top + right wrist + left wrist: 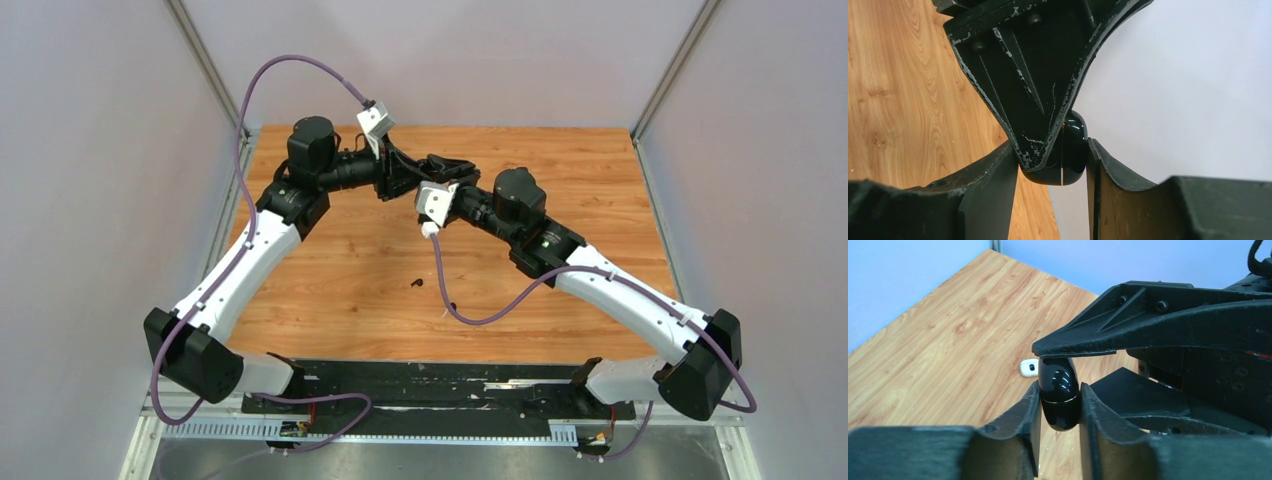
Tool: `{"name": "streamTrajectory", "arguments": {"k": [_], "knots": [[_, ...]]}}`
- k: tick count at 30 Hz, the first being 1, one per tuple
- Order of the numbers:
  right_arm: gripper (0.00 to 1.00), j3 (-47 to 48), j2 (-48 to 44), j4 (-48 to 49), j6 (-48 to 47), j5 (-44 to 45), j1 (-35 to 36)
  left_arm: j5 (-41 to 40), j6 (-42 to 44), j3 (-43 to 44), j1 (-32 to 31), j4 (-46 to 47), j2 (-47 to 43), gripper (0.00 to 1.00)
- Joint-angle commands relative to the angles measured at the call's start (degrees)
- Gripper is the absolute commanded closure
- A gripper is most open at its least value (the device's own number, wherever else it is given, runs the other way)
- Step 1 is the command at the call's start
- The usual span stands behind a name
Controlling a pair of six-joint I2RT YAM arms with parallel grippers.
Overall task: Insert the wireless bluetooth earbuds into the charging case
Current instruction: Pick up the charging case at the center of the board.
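Note:
Both grippers meet above the far middle of the table. My left gripper (446, 165) (1060, 402) is shut on a glossy black charging case (1060, 390), its lid closed along a thin seam. My right gripper (435, 176) (1053, 160) closes on the same case (1070, 155) across the seam; one of its fingers (1128, 325) lies over the case top. One tiny black earbud (417, 283) lies on the wood nearer the bases. A small white rounded item with a dark spot (1029, 368) lies on the table beyond the case. The other earbud lies by the right arm's purple cable.
The wooden table (330, 300) is enclosed by pale walls at the left, right and back. Purple cables loop from both wrists, the right one (480, 318) sagging over the table's middle. A black mounting rail (440, 385) runs along the near edge.

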Motion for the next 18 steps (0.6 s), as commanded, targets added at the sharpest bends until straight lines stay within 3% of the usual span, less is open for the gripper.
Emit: {"name": "streamTrajectory", "arguments": {"k": [1, 3, 4, 5, 8, 9, 11, 14, 16, 18], "knots": [[1.0, 3.0, -0.29, 3.26, 1.8, -0.27, 0.75, -0.81, 0.37, -1.19, 0.16, 2.63, -0.3, 0.79], [0.98, 3.21, -0.26, 3.26, 3.44, 0.12, 0.76, -0.1, 0.15, -1.92, 0.14, 3.61, -0.57, 0.89], [0.93, 3.35, -0.13, 3.07, 4.77, 0.31, 0.69, 0.57, -0.3, -2.16, 0.14, 4.59, -0.66, 0.93], [0.81, 3.5, -0.17, 2.46, 6.38, 0.17, 0.69, 0.96, -0.68, -2.77, 0.19, 6.11, -0.9, 0.99], [0.3, 5.88, -0.98, -4.0, 14.59, -3.84, -0.67, 3.39, -1.72, -3.94, 0.38, 9.85, -1.31, 1.0], [0.21, 8.13, -0.98, -10.17, 17.58, -7.83, -1.68, 4.13, -1.07, -4.34, 0.53, 11.09, -1.32, 1.0], [0.15, 13.01, -0.12, -21.31, 23.04, -16.23, -6.5, 8.16, 1.34, -4.7, 1.76, 12.32, -0.89, 1.0], [0.11, 19.9, 2.82, -35.85, 26.76, -25.89, -12.63, 22.98, 6.8, -4.07, 6.14, 12.77, 1.08, 1.0], [0.11, 23.69, 4.97, -41.04, 30.15, -31.72, -16.78, 29.49, 9.8, -2.7, 8.54, 12.33, 3.89, 1.0], [0.1, 26.07, 6.77, -41.99, 34.01, -37.11, -19.63, 32.4, 16.45, -0.06, 9.27, 4.97, 5.03, 1.0]]}}
